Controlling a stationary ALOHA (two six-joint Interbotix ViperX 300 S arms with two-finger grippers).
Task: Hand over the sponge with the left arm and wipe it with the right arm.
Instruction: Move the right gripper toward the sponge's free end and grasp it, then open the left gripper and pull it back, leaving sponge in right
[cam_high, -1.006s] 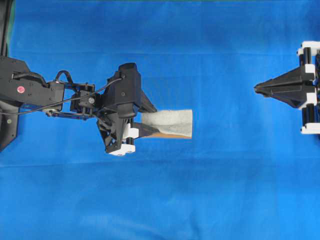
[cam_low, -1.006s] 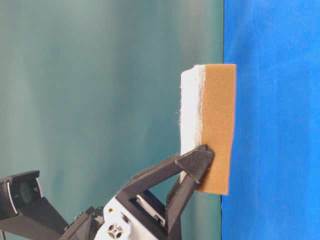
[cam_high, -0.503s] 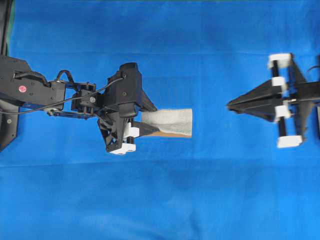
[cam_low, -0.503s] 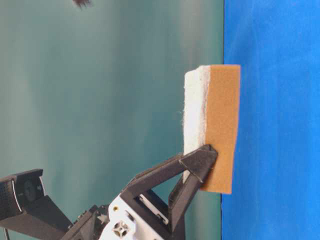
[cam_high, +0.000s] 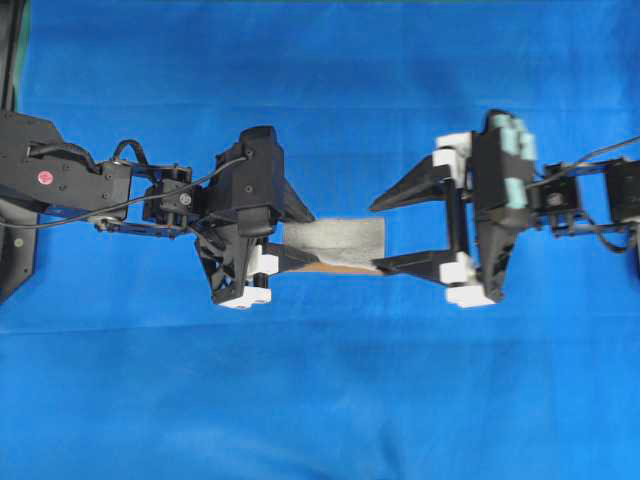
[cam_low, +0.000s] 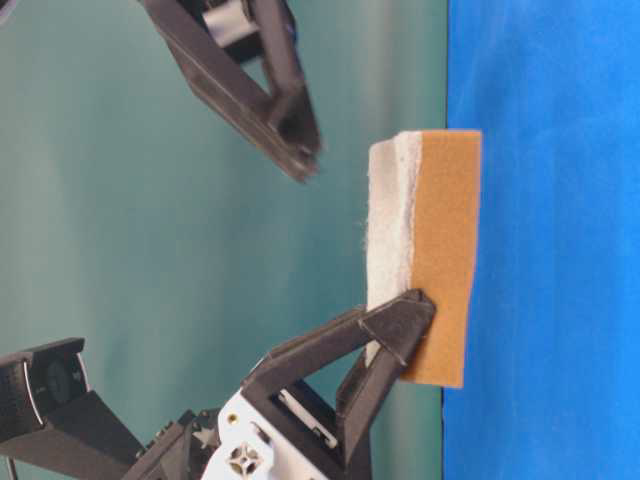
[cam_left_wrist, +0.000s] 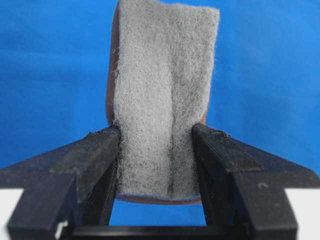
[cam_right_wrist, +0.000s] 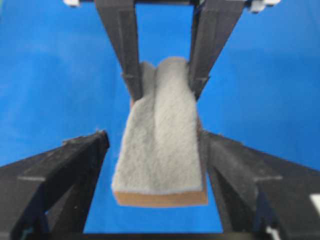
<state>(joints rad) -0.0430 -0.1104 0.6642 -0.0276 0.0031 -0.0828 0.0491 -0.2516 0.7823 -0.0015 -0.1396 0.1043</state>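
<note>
Sponge (cam_high: 345, 243) sits pinched at one end in my left gripper (cam_high: 272, 245), held up off the blue cloth (cam_high: 320, 400), its grey scouring face upward and buckled into a crease where my fingers (cam_left_wrist: 102, 150) squeeze it. The free end points toward my other arm.

What has changed in the last second is my right gripper (cam_high: 385, 232): it was pressed together and far off at the edge of the overhead view, and now it has come in and spread wide. Its two fingers bracket the sponge's free end, one just beside the orange foam edge, the other apart from the grey face. From the right wrist view the sponge lies between my open fingers (cam_right_wrist: 70, 165), not yet clamped. From table level, one right finger (cam_low: 285, 120) hangs near the sponge's top corner without touching.

I judge the handover is about to happen: the right still has to close on the free end before the left lets go, and closing too early or off-centre could twist the soft block out of line.

The cloth is flat, plain blue, with faint wrinkles, and nothing else lies on it. Behind, at table level, is a blank teal backdrop (cam_low: 150, 250).
</note>
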